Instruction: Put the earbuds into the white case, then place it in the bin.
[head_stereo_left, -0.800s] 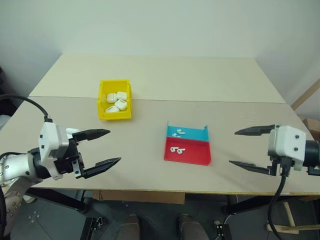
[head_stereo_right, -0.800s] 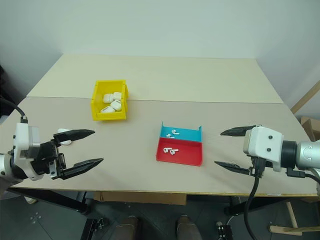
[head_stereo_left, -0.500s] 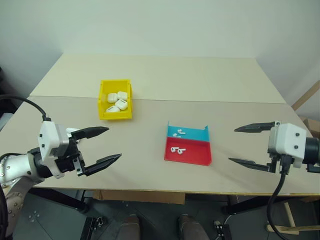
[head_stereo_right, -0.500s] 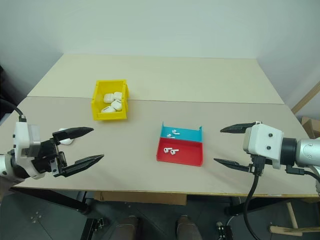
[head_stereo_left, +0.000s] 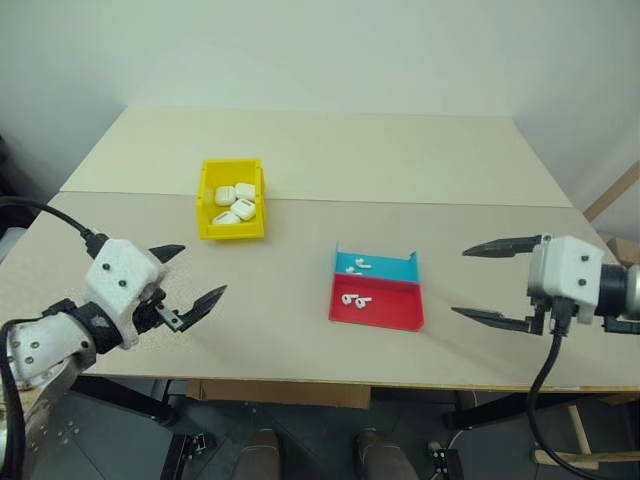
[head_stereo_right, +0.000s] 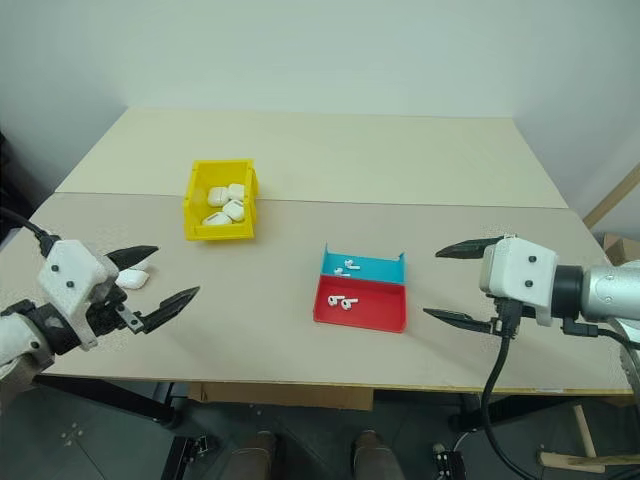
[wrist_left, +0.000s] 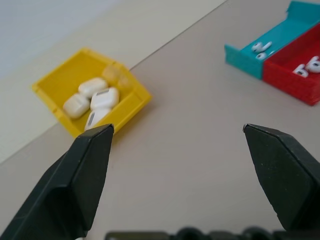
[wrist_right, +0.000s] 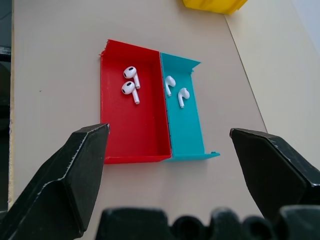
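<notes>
Since the last look, my left pincer (head_stereo_left: 188, 278) has swung its body and turned, its jaws now closer together in my view though still spread wide and empty; my right pincer (head_stereo_left: 500, 281) has barely shifted, also agape and holding nothing. Four earbuds (wrist_right: 131, 85) lie ahead of the right pincer in the shallow tray (wrist_right: 150, 159): two in its red half, two in its cyan half. The yellow bin (head_stereo_left: 206, 228) sits beyond the left pincer, with about four white cases heaped inside. One more white case (head_stereo_right: 133, 279) rests on the tabletop (head_stereo_left: 400, 160) just beside the left pincer, close to its upper finger. Bare board lies between each pincer and its target.
</notes>
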